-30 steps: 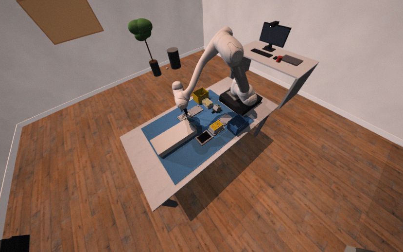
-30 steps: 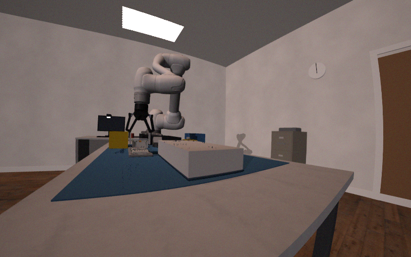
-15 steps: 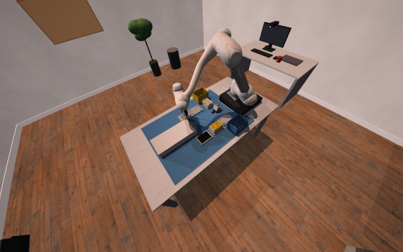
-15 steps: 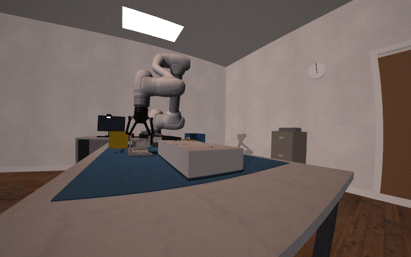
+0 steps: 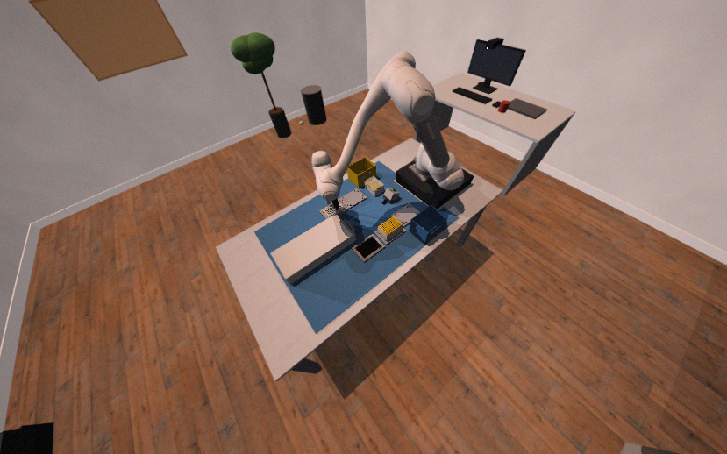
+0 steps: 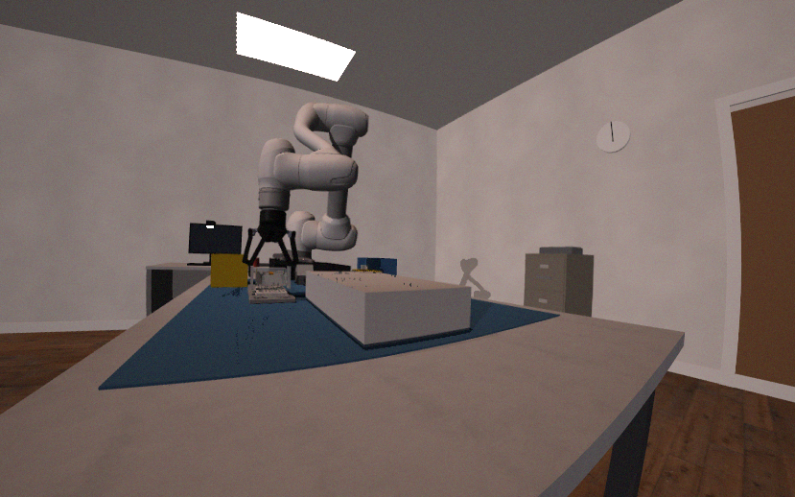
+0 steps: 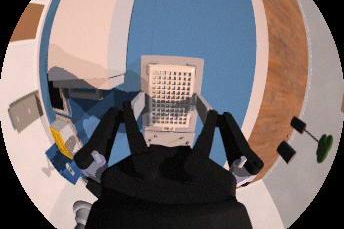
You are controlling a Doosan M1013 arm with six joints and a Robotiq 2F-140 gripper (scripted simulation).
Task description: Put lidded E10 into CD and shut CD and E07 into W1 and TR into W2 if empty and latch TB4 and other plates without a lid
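Observation:
A pale assay plate [image 7: 172,95] with a grid of wells sits in its grey nest on the blue mat, beside the end of the white cooler housing [image 5: 312,248]. It also shows in the top view [image 5: 329,210] and the exterior view [image 6: 269,285]. I cannot tell whether it is the white or the clear plate. My gripper [image 7: 170,100] is open, points straight down and hangs just above the plate. Its fingers stand on either side of the plate's short width and hold nothing. A second nest with a flat grey piece [image 5: 352,198] lies right next to it.
The yellow bin [image 5: 360,170] stands behind the nests, with a cream tip box [image 5: 374,186] and a small grey key block [image 5: 391,195] beside it. A tip rack with yellow tips [image 5: 389,227], a nest with a black pocket [image 5: 368,247] and the blue bin [image 5: 427,223] stand to the right.

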